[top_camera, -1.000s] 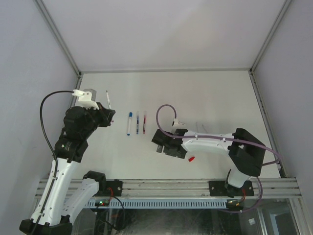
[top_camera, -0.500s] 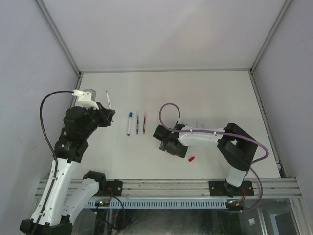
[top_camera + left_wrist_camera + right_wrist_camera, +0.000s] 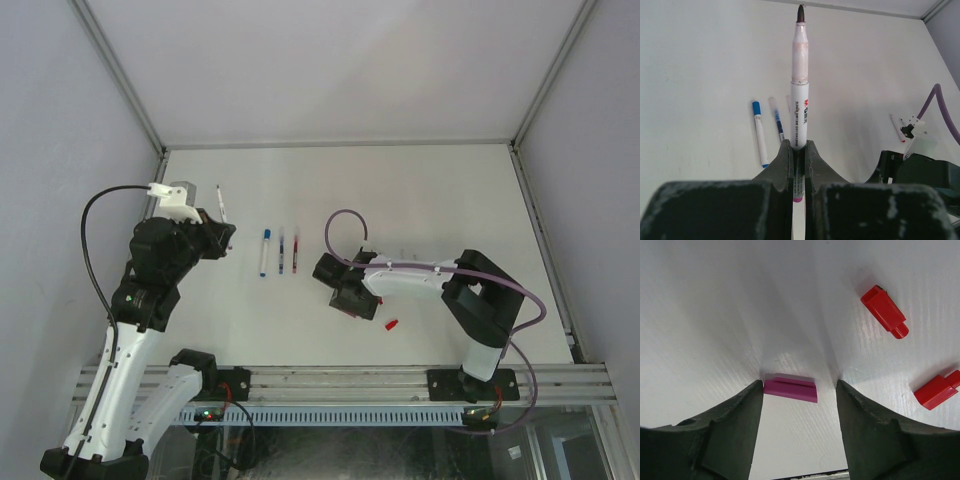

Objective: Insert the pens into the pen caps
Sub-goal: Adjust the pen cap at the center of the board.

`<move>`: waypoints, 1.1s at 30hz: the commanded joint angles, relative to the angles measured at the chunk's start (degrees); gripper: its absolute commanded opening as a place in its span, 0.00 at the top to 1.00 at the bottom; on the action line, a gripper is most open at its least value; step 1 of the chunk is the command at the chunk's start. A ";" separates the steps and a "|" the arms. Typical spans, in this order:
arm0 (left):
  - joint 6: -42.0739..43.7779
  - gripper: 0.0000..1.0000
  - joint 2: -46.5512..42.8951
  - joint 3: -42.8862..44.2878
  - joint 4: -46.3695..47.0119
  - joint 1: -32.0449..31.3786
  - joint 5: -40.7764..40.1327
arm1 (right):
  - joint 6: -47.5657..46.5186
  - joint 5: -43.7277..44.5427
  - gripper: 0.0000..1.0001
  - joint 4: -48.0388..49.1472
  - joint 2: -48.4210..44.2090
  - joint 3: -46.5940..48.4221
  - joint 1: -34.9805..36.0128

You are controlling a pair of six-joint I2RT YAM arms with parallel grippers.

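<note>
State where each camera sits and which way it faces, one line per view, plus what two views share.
Top external: above and behind, looking down on the table; left arm and right arm show.
Left wrist: looks along the left hand, shut on a pen.
Right wrist: looks down through the open right hand at a magenta cap.
Shared: top and left wrist both show that pen.

White matte worktop, faintly ribbed in right wrist view. Pale back wall at worktop's far edge. Aluminium strut rising from worktop's far-left corner, second strut from far-right corner. Aluminium rail along worktop's near edge; white slotted strip just nearer than rail, parallel to it.
</note>
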 commanded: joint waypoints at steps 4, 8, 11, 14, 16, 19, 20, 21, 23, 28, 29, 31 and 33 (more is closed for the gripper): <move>-0.87 1.00 -0.39 -1.65 3.21 0.53 1.33 | 0.47 -1.06 0.51 2.32 1.64 0.61 0.24; -0.94 1.00 -0.26 -1.65 3.28 0.54 1.37 | 0.47 -0.54 0.62 2.42 0.73 0.48 0.91; -0.90 1.00 -0.34 -1.67 3.23 0.53 1.37 | -0.10 0.72 0.70 3.83 -1.40 -0.82 1.40; -0.84 1.00 -0.62 -1.72 3.21 0.60 0.98 | -2.55 2.76 0.79 5.08 -4.21 -1.91 1.46; -0.81 1.00 -0.81 -1.74 3.12 0.61 0.92 | -7.07 3.52 0.85 8.05 -6.45 -2.94 1.45; -0.76 1.00 -0.77 -1.68 3.12 0.69 0.85 | -19.01 2.34 0.92 13.73 -9.47 -4.18 1.45; -0.76 1.00 -0.70 -1.65 3.15 0.63 0.84 | -23.44 1.76 0.93 16.16 -10.44 -4.90 1.46; -0.76 1.00 -0.68 -1.73 3.12 0.63 0.93 | -27.59 0.69 0.93 18.55 -11.42 -5.78 1.46; -0.76 1.00 -0.69 -1.65 3.07 0.63 0.79 | -36.58 -2.64 0.93 24.41 -13.94 -8.14 1.16; -0.85 1.00 -1.44 -1.80 3.03 0.73 -0.14 | -60.52 -12.62 0.97 28.33 -15.10 -9.71 0.50; -0.85 1.00 -1.44 -1.83 3.07 0.75 -0.16 | -63.76 -13.59 0.98 27.71 -15.14 -9.55 0.64; -0.78 1.00 -1.49 -1.86 3.03 0.74 -0.21 | -67.92 -13.02 1.00 26.58 -15.73 -9.50 0.77; -0.83 1.00 -1.43 -1.85 3.03 0.79 -0.17 | -72.04 -12.98 1.00 25.81 -16.14 -9.37 0.54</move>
